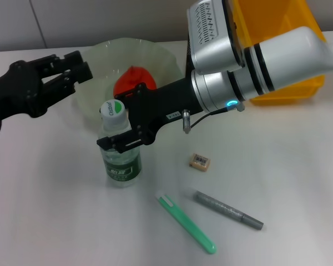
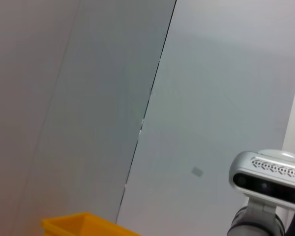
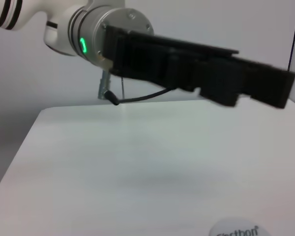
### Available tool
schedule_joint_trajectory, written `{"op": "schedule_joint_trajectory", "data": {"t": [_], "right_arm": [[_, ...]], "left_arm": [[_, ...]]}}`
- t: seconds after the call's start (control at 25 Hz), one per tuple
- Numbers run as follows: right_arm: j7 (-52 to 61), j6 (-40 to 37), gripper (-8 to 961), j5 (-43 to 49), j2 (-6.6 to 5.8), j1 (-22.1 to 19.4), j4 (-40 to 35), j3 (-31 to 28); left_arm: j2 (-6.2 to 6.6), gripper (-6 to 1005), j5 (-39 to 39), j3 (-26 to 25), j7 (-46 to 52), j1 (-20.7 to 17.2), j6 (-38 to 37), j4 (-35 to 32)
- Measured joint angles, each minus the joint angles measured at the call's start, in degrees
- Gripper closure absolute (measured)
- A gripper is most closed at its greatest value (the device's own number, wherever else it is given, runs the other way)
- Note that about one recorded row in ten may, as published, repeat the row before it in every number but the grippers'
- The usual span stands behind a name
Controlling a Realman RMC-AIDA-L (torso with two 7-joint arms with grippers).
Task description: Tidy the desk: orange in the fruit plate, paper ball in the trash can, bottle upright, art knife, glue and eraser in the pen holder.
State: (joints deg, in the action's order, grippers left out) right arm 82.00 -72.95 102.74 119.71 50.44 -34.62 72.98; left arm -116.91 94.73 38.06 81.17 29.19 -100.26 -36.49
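Note:
The clear bottle (image 1: 120,158) with a green label stands upright on the table, and its white cap (image 1: 112,109) also shows in the right wrist view (image 3: 236,229). My right gripper (image 1: 124,119) straddles the bottle's top, open, with one finger in front of the shoulder and one behind the cap. The orange (image 1: 134,81) lies in the pale green fruit plate (image 1: 94,94). My left gripper (image 1: 80,65) hovers nearly closed and empty over the plate's left rim; it also shows in the right wrist view (image 3: 270,88). The beige eraser (image 1: 200,161) lies to the right of the bottle. The paper ball is out of view, and the pen holder is mostly hidden behind my right arm.
The yellow trash can (image 1: 288,91) stands at the back right, partly behind my right arm; its rim shows in the left wrist view (image 2: 73,223). A green art knife (image 1: 186,223) and a grey pen-like stick (image 1: 227,210) lie near the front edge.

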Motion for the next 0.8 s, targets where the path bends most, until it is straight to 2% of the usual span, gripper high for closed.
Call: {"op": "schedule_joint_trajectory", "data": {"t": [0.2, 0.24, 0.4, 0.44, 0.8], "right_arm": [[0.5, -0.5, 279, 0.0, -0.09, -1.0, -1.6, -0.5], [0.7, -0.6, 279, 0.0, -0.15, -1.4, -2.2, -0.5], [1.6, -1.1, 279, -0.1, -0.19, -3.4, -5.6, -0.6], [1.8, -1.2, 279, -0.3, -0.17, -3.8, -6.4, -0.6], [2.2, -2.6, 280, -2.3, -0.31, -5.8, -9.8, -0.1]], "left_arm": [[0.11, 739, 0.0, 0.2, -2.1, -1.2, -0.2, -0.1], [0.11, 512, 0.3, 0.5, -5.4, -2.3, -0.1, 0.6], [0.11, 355, 0.3, 1.0, -6.2, -2.6, 0.0, 0.8], [0.07, 316, 0.9, 2.4, -6.8, -2.6, 0.8, 0.8], [-0.36, 172, 2.0, 3.1, -6.8, -2.0, 2.3, 0.9]]}}
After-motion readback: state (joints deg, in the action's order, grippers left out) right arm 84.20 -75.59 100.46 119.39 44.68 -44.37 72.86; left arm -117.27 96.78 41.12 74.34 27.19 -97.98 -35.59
